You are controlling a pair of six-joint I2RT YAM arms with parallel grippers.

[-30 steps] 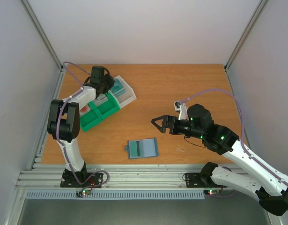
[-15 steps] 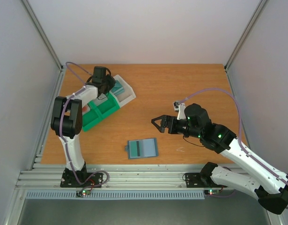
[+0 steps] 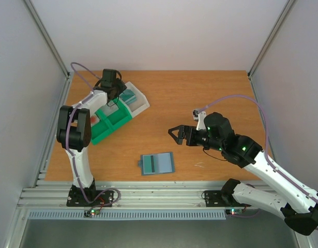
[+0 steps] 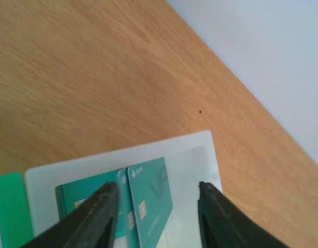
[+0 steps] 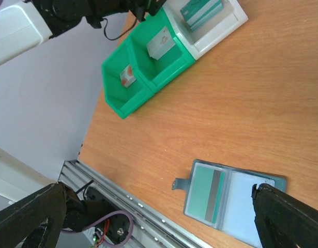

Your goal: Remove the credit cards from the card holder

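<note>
The blue-grey card holder [image 3: 157,163] lies open on the table near the front edge. One teal credit card with a dark stripe [image 5: 208,195] sits in its left panel; the right panel [image 5: 249,209] looks pale and flat. My left gripper [image 3: 119,94] hangs open over the white bin [image 4: 197,155]. Between its fingers, two teal cards [image 4: 151,199] lean in the bin and a third lies flat [image 4: 78,199]; the fingers touch none of them. My right gripper [image 3: 174,133] is open and empty, above the table to the right of and beyond the holder.
A green tray [image 3: 109,124] joined to the white bin [image 3: 140,103] stands at the back left. Its compartments hold small white-and-red items [image 5: 161,44]. The metal rail [image 5: 122,201] runs along the front edge, and walls close both sides.
My left gripper has shifted a little over the bin. My right gripper has shifted only slightly. The holder has not moved.
</note>
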